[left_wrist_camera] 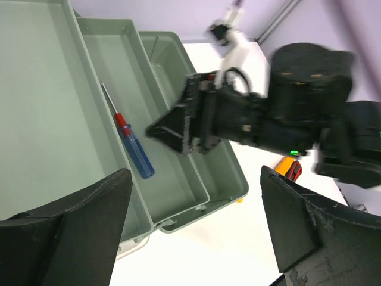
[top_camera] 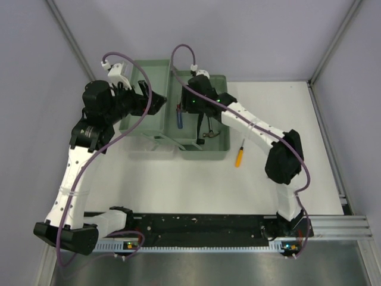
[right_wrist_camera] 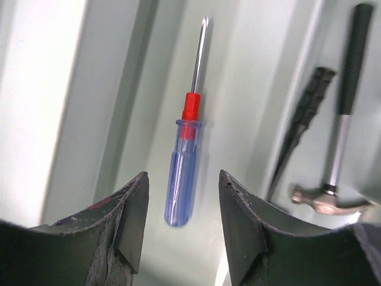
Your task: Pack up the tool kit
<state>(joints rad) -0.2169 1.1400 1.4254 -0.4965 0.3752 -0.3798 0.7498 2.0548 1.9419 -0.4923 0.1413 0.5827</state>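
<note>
Tool kit (top_camera: 219,143): pale green tiered box, opened out, at the far middle of the tabletop (top_camera: 178,185). Three tools visible inside, two outside.

- Left end effector (left_wrist_camera: 195,179): spread wide, holding nothing, poised over the left part of the box.
- Deep bin (left_wrist_camera: 36,89): leftmost compartment, largely under the left arm in the overhead view.
- Middle tray (left_wrist_camera: 113,53): blue screwdriver (left_wrist_camera: 136,152) with clear blue handle, red collar and thin shaft, lying flat on the floor.
- Right end effector (right_wrist_camera: 183,176): partly open, directly above that screwdriver, pads clear of the handle on both sides, gripping nothing.
- Right tray (left_wrist_camera: 164,53): black-handled tool (right_wrist_camera: 305,122) and hammer (right_wrist_camera: 340,131) side by side, the hammer with black grip and metal head.
- Yellow screwdriver (top_camera: 239,156): loose on the tabletop just right of the box (probably the next to go in).

Handling:
- All items judged light and rigid.
- Plastic handles smooth and round, likely to roll or slip in a loose pinch.
- Best hold on the yellow screwdriver: across the handle at mid-length, the shaft too thin for a sure grip.
- Hammer likely head-heavy, better taken near the head.
- Box apparently thin-walled plastic, trays liable to shift if pushed.

Markings: no brand, label or writing legible on box or tools.
</note>
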